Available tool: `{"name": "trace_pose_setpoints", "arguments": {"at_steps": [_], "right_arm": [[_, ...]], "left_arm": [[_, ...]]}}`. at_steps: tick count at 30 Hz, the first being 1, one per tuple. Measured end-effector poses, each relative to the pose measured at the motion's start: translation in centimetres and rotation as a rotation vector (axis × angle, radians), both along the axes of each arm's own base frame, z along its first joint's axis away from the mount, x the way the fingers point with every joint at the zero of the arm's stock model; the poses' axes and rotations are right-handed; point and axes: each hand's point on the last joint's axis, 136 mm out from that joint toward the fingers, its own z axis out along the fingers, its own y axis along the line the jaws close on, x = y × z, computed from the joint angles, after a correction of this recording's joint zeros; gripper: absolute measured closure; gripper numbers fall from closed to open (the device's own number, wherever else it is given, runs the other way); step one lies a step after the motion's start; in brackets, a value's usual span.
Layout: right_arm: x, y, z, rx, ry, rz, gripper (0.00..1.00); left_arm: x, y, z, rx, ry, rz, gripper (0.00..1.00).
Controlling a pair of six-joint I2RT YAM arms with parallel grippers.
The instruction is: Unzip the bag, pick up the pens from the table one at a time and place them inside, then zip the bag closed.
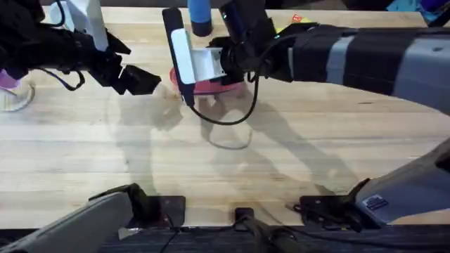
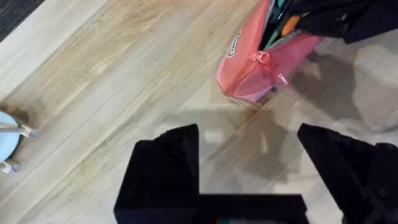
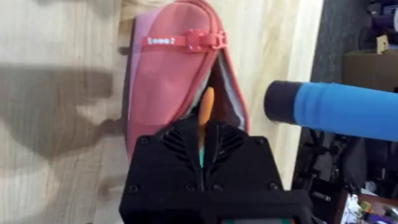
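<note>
Far left on the table [image 1: 211, 169]: a pale round thing w/ thin sticks [image 2: 7, 146] at the edge, well apart from the rest.

L gripper [image 1: 140, 79] hovers above the wood, just left of the bag [image 1: 207, 86], not touching it. In the L wrist view its 2 black fingers [image 2: 168, 165] stand wide apart w/ bare table between them; it has hold of nothing.

Bag lies mid-table toward the far side. Zipper pull [image 2: 261, 59] sits near the end facing the L gripper; beyond it the top gapes open. An orange pen [image 3: 206, 112] stands in the opening, its lower part behind the R gripper's body.

R gripper [image 1: 232, 67] is right at the open mouth, over the bag. Fingers are shut, but can't tell whether they grip the pen.

Just past the bag: a blue bottle [image 3: 348, 111] w/ dark cap.
</note>
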Motion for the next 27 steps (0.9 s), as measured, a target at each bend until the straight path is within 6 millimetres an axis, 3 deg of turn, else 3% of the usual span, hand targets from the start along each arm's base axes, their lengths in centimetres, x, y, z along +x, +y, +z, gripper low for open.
{"name": "trace_pose_setpoints", "arguments": {"at_steps": [11, 22, 27], "right_arm": [[0.4, 0.3, -1.9, -0.010, 0.016, 0.002, 0.971], [1.3, 1.1, -0.8, 0.038, -0.026, -0.005, 0.971], [1.4, 1.2, -1.3, 0.041, -0.016, -0.012, 0.971]], "left_arm": [[0.0, 0.0, 0.0, 0.000, 0.000, 0.000, 0.007], [0.0, 0.0, 0.0, 0.000, 0.000, 0.000, 0.007], [0.0, 0.0, 0.0, 0.000, 0.000, 0.000, 0.007]]}}
